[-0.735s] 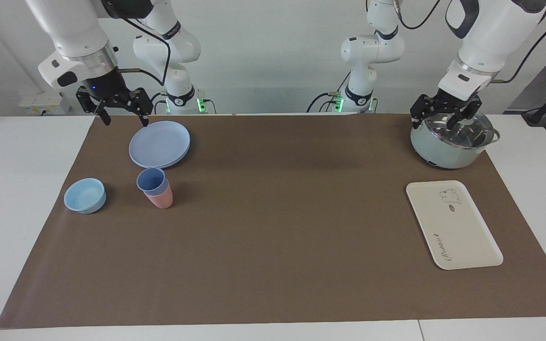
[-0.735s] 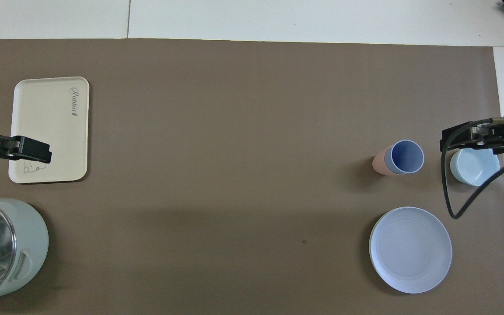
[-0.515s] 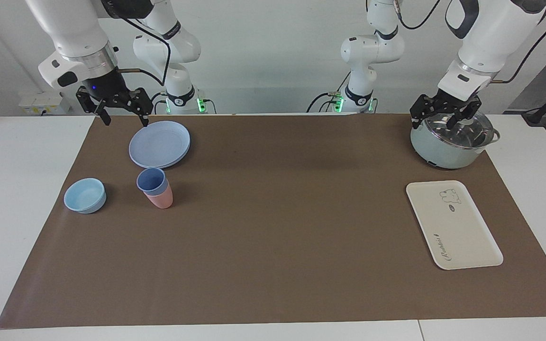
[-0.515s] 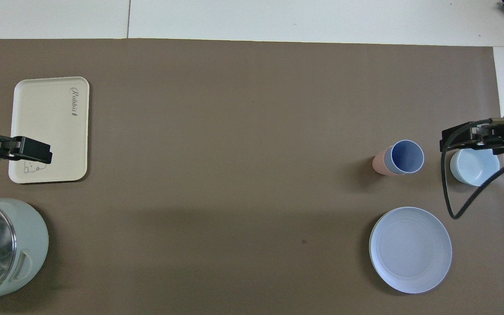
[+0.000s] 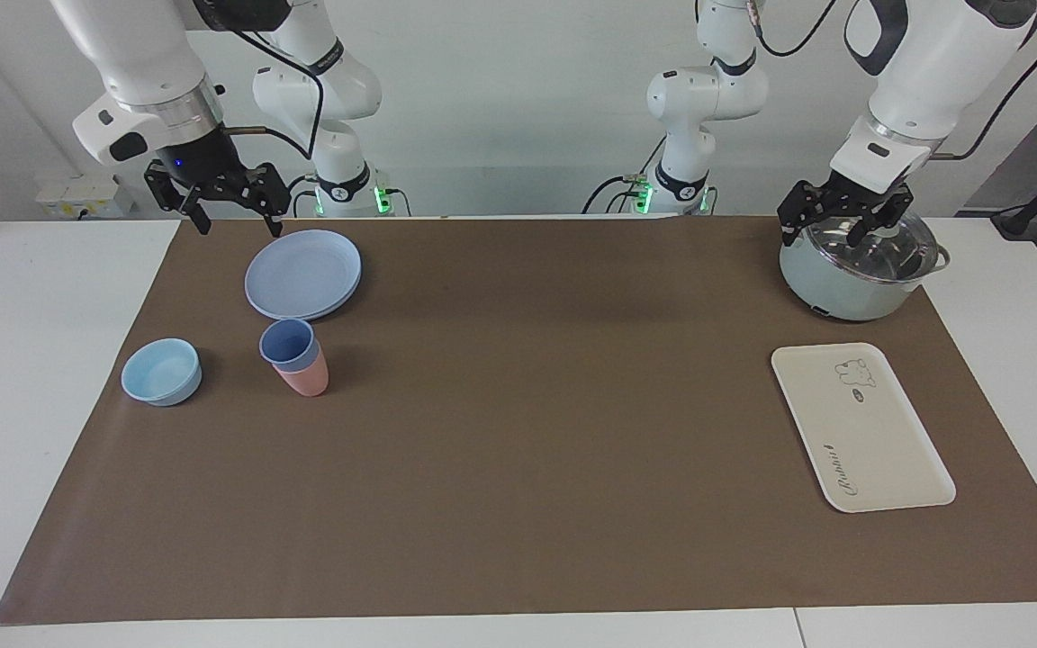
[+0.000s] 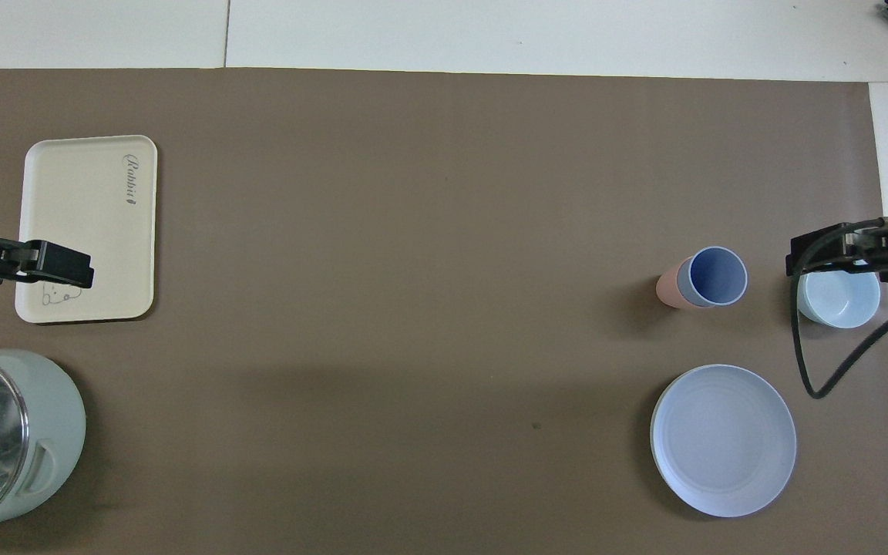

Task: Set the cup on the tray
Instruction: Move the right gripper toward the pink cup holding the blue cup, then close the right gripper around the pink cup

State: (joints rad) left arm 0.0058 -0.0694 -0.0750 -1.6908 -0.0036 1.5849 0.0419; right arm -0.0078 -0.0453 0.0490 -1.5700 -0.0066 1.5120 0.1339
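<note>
The periwinkle-blue cup stands nested inside a pink cup on the brown mat; it also shows in the overhead view. The cream tray lies flat and bare toward the left arm's end, and in the overhead view too. My right gripper hangs open and empty in the air over the mat, well above the cup. My left gripper hangs open and empty high above the mat near the tray.
A round blue plate lies nearer to the robots than the cups. A light-blue bowl sits beside the cups toward the right arm's end. A pale-green pot with a glass lid stands nearer to the robots than the tray.
My right gripper has risen a little and drifted toward the right arm's end. The left gripper and all objects stay as they were.
</note>
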